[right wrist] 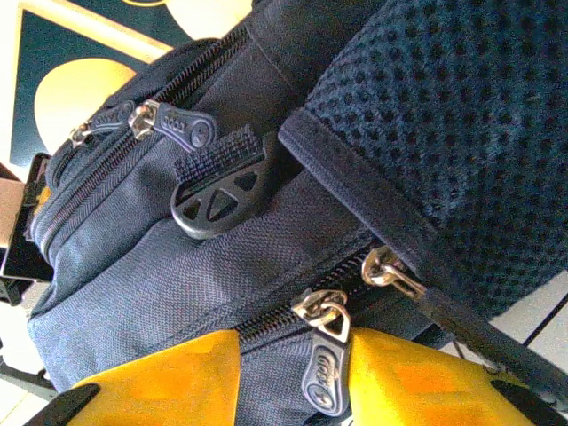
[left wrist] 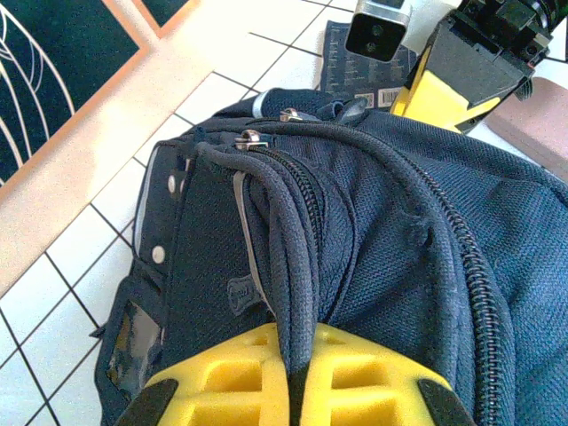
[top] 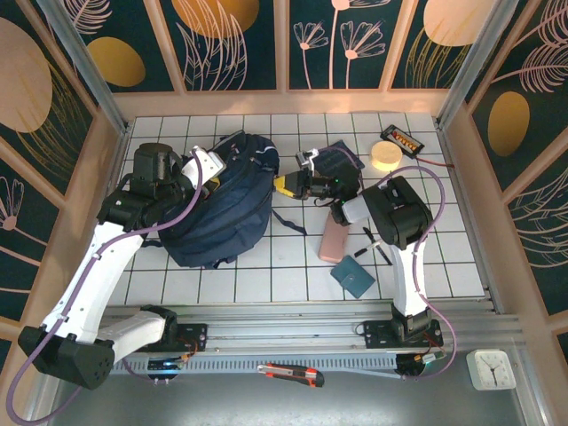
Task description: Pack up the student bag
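Observation:
The student bag (top: 222,209) lies on the white tiled table, left of centre. It is navy fabric with several zipped pockets. My left gripper (left wrist: 297,377) is at the bag's top end, its yellow fingers shut on a fold of the bag's fabric beside a zip. My right gripper (top: 282,185) is against the bag's right side. In the right wrist view its jaws (right wrist: 293,382) stand apart over a closed zip line of the bag (right wrist: 177,266). A dark zipper pull (right wrist: 326,377) hangs between them, lying against the right finger and not pinched.
Right of the bag lie a dark booklet (top: 340,162), a pink case (top: 334,240), a teal wallet (top: 355,277), pens (top: 373,244), a yellow round block (top: 385,156) and a black device (top: 404,138). A box cutter (top: 291,373) and a white clock (top: 490,368) lie below the rail.

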Robot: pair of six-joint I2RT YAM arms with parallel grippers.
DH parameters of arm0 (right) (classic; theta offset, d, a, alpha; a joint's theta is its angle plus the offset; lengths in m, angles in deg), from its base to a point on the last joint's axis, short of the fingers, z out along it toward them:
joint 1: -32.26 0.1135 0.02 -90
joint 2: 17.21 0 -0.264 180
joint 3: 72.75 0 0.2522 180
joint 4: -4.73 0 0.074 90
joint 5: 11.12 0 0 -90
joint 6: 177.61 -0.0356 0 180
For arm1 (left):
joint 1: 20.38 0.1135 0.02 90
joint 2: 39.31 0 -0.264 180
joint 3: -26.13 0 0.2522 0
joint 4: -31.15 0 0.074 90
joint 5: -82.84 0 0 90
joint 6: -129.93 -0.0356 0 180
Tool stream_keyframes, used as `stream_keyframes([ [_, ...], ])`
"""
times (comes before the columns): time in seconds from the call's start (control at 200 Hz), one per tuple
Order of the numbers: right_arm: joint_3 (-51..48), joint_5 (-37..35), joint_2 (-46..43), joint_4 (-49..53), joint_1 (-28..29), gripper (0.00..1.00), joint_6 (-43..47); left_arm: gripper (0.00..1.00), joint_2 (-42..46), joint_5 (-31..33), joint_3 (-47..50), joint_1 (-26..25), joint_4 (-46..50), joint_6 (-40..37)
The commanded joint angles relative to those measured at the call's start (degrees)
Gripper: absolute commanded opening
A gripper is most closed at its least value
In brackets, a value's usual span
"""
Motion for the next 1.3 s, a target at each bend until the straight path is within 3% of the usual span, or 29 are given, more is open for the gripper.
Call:
stream_keyframes([
  [0.0,0.1,1.0,-0.3,-1.3,0.8,0.38,1.2,0.0,1.3,-2.7,-4.2,0.3,-7.0,0.7],
  [0.095,0.3,1.1,-0.4,0.2,0.9,0.32,2.0,0.0,1.4,-2.6,-4.1,0.3,-6.9,0.7],
  [0.325,-1.6,1.7,-1.7,0.3,0.6,0.0,2.1,0.0,1.4,-1.3,-3.8,0.3,-7.0,0.7],
  [0.485,-5.8,2.6,-6.3,4.3,-0.5,0.0,5.2,0.0,1.3,1.0,-2.8,0.3,-7.0,-0.1],
  [0.596,-6.3,2.7,-11.8,23.7,-0.6,0.0,18.8,0.0,1.7,2.2,-1.3,0.3,-7.3,-0.4],
  [0.731,3.5,-5.2,-17.8,72.7,1.7,0.0,54.8,0.0,2.2,5.8,0.7,0.2,-9.9,2.7],
  [0.806,9.3,-9.5,-17.5,89.5,3.4,0.0,67.0,0.0,2.3,5.5,2.0,0.1,-11.5,5.0],
  [0.906,12.2,-12.8,-17.8,98.1,4.6,0.0,72.7,0.0,1.5,6.1,3.4,-1.5,-12.7,6.8],
  [1.046,14.4,-17.1,-20.6,106.1,5.5,0.0,77.1,0.0,-1.3,12.8,4.4,-6.1,-12.1,6.0],
  [1.296,16.5,-22.5,-25.2,121.6,7.4,0.0,84.9,0.0,-5.5,21.5,3.0,-9.2,-16.5,9.2],
])
